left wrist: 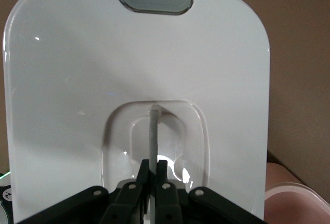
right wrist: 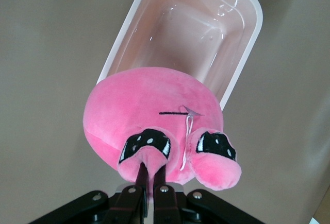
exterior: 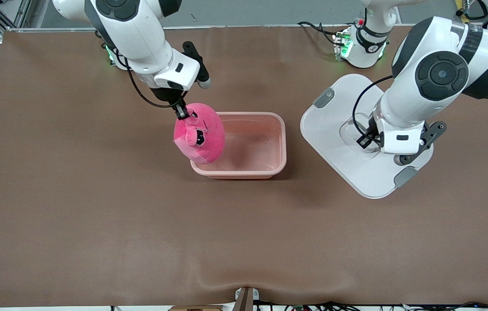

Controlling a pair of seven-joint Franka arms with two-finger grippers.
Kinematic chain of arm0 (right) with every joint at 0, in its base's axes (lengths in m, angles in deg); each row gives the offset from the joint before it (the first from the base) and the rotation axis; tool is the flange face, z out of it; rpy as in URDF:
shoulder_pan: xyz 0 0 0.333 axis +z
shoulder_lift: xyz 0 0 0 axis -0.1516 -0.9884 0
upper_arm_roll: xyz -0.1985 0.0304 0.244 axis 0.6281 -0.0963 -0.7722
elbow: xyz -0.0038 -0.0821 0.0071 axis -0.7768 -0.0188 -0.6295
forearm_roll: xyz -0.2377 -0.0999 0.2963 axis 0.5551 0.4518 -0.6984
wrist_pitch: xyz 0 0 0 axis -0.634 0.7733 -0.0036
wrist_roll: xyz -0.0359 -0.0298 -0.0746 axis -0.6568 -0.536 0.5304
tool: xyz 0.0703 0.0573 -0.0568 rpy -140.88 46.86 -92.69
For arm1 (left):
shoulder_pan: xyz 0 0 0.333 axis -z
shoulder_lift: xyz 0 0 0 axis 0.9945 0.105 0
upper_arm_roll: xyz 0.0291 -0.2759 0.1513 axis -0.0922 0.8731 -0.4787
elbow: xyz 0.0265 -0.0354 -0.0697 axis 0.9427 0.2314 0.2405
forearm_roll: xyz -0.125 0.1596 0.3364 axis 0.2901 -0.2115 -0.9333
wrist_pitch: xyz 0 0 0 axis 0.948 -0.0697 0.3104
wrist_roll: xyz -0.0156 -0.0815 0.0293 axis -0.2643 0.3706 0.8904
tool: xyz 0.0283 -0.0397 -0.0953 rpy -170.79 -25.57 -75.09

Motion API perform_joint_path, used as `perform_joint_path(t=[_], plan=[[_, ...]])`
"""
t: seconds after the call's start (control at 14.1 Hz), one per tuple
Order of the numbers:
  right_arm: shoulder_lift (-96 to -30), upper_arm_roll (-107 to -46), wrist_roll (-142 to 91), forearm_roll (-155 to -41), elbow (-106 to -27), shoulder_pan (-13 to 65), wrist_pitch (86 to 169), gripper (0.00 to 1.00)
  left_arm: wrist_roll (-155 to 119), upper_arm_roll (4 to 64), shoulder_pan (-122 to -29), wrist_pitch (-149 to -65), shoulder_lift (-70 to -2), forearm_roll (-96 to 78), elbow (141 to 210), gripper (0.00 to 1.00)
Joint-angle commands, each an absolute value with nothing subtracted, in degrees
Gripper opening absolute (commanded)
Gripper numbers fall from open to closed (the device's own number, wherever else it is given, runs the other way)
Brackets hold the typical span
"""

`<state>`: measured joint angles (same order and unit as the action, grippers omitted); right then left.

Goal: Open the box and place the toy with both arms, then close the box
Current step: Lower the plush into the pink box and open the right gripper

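Toy (exterior: 202, 134): round hot-pink plush, clamped at one ear in right claw (exterior: 180, 113), hanging over rim of box (exterior: 276, 162), a translucent pink open tub on brown tabletop (exterior: 75, 194). Lid (exterior: 334, 142): glossy white, rounded, in the air beside tub; left claw (left wrist: 152, 175) pinched on its clear handle (left wrist: 153, 131).

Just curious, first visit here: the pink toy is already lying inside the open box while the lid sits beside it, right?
Not quite. The front view shows the toy hanging from the right hand over the box rim, not inside. The lid isn't sitting beside it either; the left hand holds it up.
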<state>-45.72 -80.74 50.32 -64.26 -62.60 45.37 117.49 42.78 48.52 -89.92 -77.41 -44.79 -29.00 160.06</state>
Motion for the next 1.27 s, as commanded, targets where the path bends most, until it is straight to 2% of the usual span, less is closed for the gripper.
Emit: perform_joint_path(t=[0.0,0.92,0.99,1.06,1.13,1.2], plan=[[-45.6,-80.2,50.6,-64.6,-62.2,46.4,116.9,0.0,41.7,48.8,-90.4,-76.2,-45.1,-26.9,159.3,0.0],[-47.2,-80.2,50.3,-64.6,-62.4,47.1,117.2,0.0,39.4,48.9,-92.5,-76.3,-45.3,-24.4,159.1,0.0],[-47.4,-80.2,50.3,-64.6,-62.4,47.1,117.1,0.11,39.4,48.9,-92.2,-76.4,-45.2,-24.3,159.1,0.0],[-47.5,-80.2,50.3,-64.6,-62.4,47.1,117.1,0.46,39.6,48.9,-92.1,-76.4,-45.1,-24.3,158.8,0.0],[-47.5,-80.2,50.3,-64.6,-62.4,47.1,117.1,0.63,39.6,48.9,-92.1,-76.4,-45.0,-24.3,158.4,0.0],[-47.5,-80.2,50.3,-64.6,-62.4,47.0,117.0,0.67,39.4,48.9,-92.1,-76.4,-45.1,-24.4,158.5,0.0]])
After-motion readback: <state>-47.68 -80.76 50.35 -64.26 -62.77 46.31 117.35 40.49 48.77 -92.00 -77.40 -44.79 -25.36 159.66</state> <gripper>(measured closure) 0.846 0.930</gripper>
